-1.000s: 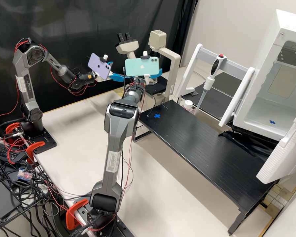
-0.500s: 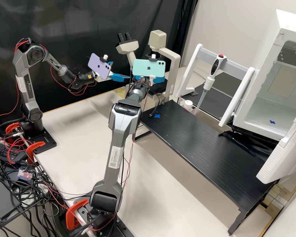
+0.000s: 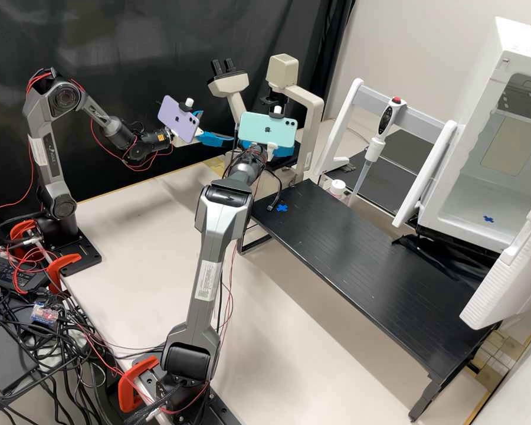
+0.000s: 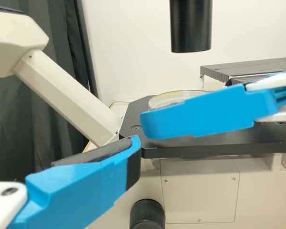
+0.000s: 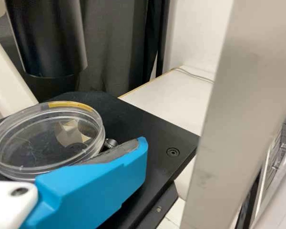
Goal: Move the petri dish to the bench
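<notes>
You've got your right gripper [image 3: 284, 150] at the microscope stage [image 5: 148, 125], its fingers spread, one [image 5: 102, 183] right beside the clear round petri dish [image 5: 43, 143], which sits flat on that stage; your left gripper [image 3: 218, 126] hangs nearby, fingers parted, the dish out ahead of it

left gripper [image 3: 218, 126]: fingers [image 4: 76, 191] apart, forearm [image 3: 97, 114] sloping down to it; right gripper [image 3: 284, 151] near it, right arm [image 3: 209, 260] in front.
</notes>
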